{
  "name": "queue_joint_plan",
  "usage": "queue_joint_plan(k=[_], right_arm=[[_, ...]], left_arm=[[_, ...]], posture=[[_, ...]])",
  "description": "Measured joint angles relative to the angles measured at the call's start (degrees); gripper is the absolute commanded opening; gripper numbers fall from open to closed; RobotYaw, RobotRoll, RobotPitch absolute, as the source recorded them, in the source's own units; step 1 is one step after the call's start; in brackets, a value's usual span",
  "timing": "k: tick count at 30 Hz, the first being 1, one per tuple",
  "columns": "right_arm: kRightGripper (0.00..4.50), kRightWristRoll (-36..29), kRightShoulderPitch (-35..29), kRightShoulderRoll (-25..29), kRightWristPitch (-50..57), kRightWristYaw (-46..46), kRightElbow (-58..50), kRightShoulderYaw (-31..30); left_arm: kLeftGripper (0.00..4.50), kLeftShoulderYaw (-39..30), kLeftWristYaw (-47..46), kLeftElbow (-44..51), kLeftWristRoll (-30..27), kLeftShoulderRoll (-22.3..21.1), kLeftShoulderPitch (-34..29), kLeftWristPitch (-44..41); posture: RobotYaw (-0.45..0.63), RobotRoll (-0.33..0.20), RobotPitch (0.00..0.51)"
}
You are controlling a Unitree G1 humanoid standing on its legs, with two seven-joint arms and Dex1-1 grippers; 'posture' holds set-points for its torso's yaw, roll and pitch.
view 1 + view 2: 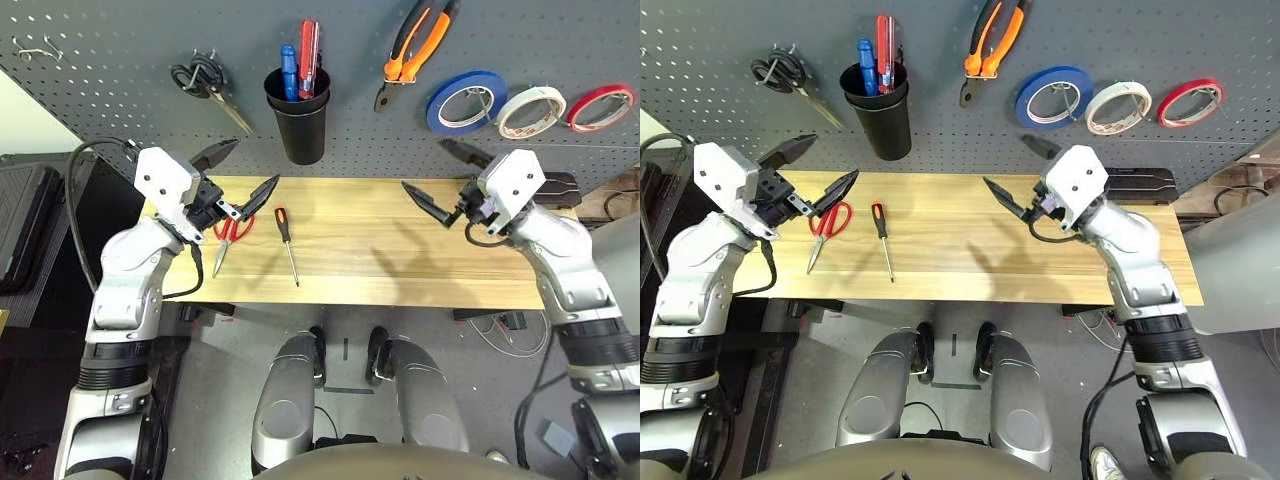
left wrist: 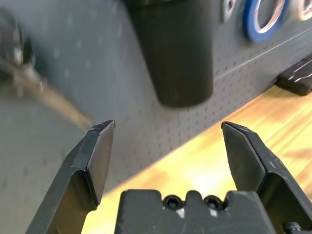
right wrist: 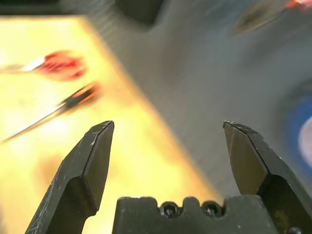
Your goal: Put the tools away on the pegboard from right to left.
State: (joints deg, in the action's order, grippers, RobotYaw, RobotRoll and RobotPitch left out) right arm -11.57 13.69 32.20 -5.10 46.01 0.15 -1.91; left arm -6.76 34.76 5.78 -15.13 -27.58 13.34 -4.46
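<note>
Nearest the table's (image 1: 380,290) near edge is the tip of the screwdriver (image 1: 283,226), which lies left of the table's middle. Its long axis runs almost straight from near to far, handle toward the far edge, tip swung a little to the right. The red-handled scissors (image 1: 222,250) lie just to its left, handles also toward the far edge, blades toward the near one.

Farther off, around the table's far edge, the left gripper (image 1: 257,160) hangs empty, its fingers spread wide. From it the screwdriver lies back toward the robot and somewhat to the right; this is the nearer arm. Its fingers point forward and inward, at the pegboard (image 1: 360,130) below the black cup (image 1: 303,130), so it likely has to draw back and turn down over the handle, clear of the scissors.

The right gripper (image 1: 423,163), also wide and empty, is well apart from the screwdriver, angled forward and to the left. Beyond, the pliers (image 1: 401,68) and whitish tape roll (image 1: 531,112) already hang up, so the screwdriver seems next.
</note>
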Motion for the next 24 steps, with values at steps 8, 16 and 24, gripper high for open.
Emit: queue_joint_plan(k=[8,16,24], right_arm=[[4.45,-1.76,-8.25,5.25,3.27,8.57,-1.20,-0.27],[4.45,-0.17,-10.31,7.38,3.17,11.21,-0.71,-0.59],[4.45,2.40,-10.61,7.61,2.66,11.37,0.69,-1.94]], left_arm=[[4.50,2.22,-7.05,-0.03,3.35,3.89,-1.56,-5.65],[4.50,5.69,-13.86,-0.02,7.75,8.06,-1.95,-11.25],[4.50,7.59,-20.22,-0.89,10.99,12.41,0.29,-19.62]], posture=[[0.20,0.000,0.259],[0.18,0.000,0.282],[0.17,0.000,0.308]])
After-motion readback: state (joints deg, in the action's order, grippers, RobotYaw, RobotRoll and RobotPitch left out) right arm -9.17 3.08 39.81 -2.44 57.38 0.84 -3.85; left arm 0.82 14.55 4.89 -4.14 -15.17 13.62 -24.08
